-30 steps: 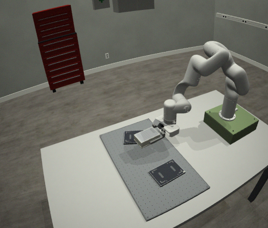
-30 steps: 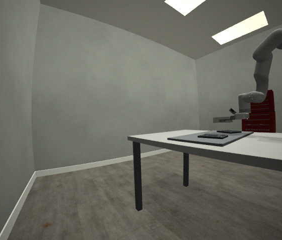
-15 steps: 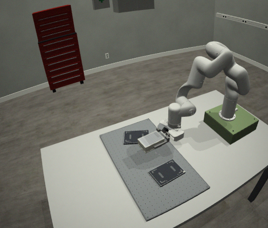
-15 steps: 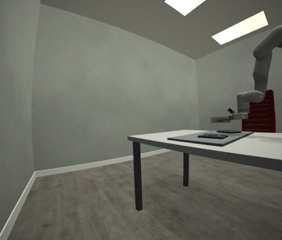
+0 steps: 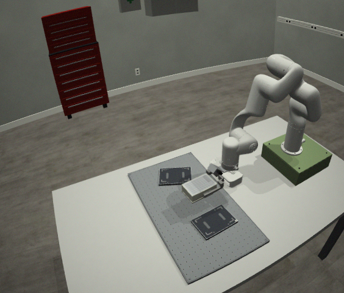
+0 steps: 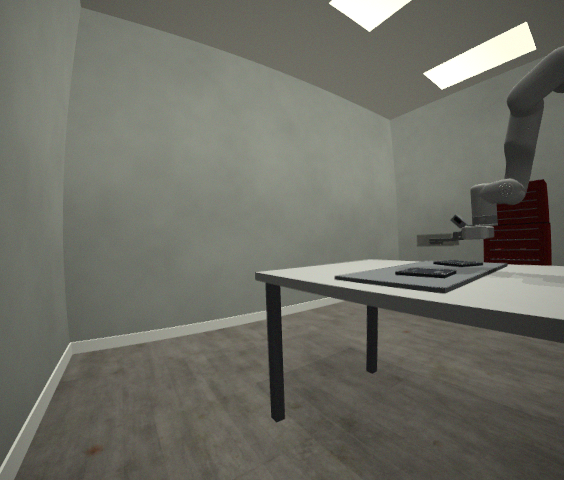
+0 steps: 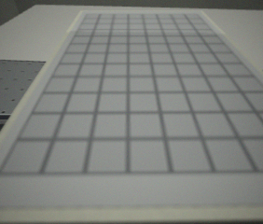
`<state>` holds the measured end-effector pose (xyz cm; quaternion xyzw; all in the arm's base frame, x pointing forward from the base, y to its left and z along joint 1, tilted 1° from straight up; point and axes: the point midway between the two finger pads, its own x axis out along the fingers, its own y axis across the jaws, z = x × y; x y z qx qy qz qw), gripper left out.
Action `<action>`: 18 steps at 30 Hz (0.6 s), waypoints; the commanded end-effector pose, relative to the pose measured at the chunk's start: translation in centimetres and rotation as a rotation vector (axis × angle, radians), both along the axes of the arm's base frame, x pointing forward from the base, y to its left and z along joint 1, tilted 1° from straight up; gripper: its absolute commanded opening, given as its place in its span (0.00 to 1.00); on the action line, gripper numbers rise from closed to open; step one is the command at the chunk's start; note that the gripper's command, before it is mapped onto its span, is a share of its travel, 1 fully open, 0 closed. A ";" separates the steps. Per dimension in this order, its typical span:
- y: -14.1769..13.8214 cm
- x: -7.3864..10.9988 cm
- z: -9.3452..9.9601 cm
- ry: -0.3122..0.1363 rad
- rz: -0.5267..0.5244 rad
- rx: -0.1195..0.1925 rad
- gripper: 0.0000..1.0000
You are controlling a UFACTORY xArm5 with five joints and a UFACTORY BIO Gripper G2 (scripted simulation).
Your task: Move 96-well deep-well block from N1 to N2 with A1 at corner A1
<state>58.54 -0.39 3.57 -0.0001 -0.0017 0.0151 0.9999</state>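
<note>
The pale deep-well block is held level, well above the grey perforated board. My gripper is shut on the block by its long sides; the fingers do not show in the wrist view. Nest N1 is bare, at the board's far side. Nest N2 is bare too, nearer the top camera, with a small pale mark at its right corner. A dark nest corner shows at the wrist view's lower left. The block's cut-off corner cannot be made out.
The board lies on a white table. The arm stands on a green base box at the table's right in the top view. A red cabinet stands by the wall, away from the table.
</note>
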 end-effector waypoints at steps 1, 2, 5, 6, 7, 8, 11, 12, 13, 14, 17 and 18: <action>1.8 0.1 0.2 -0.005 -0.001 0.013 0.00; 2.2 0.1 0.2 -0.005 -0.001 0.013 0.00; 3.2 0.1 0.2 -0.005 -0.001 0.014 0.00; 3.5 0.1 0.2 -0.005 -0.001 0.014 0.00; 3.8 0.1 0.2 -0.005 -0.001 0.014 0.00; 4.2 0.1 0.2 -0.005 -0.001 0.014 0.00; 4.5 0.1 0.2 -0.005 -0.001 0.014 0.00; 4.8 0.1 0.2 -0.005 -0.001 0.014 0.00; 5.2 0.1 0.2 -0.005 -0.001 0.014 0.00; 5.5 0.1 0.2 -0.005 -0.001 0.014 0.00; 6.5 0.1 0.3 -0.005 -0.001 0.014 0.00; 6.8 0.1 0.3 -0.005 -0.001 0.014 0.00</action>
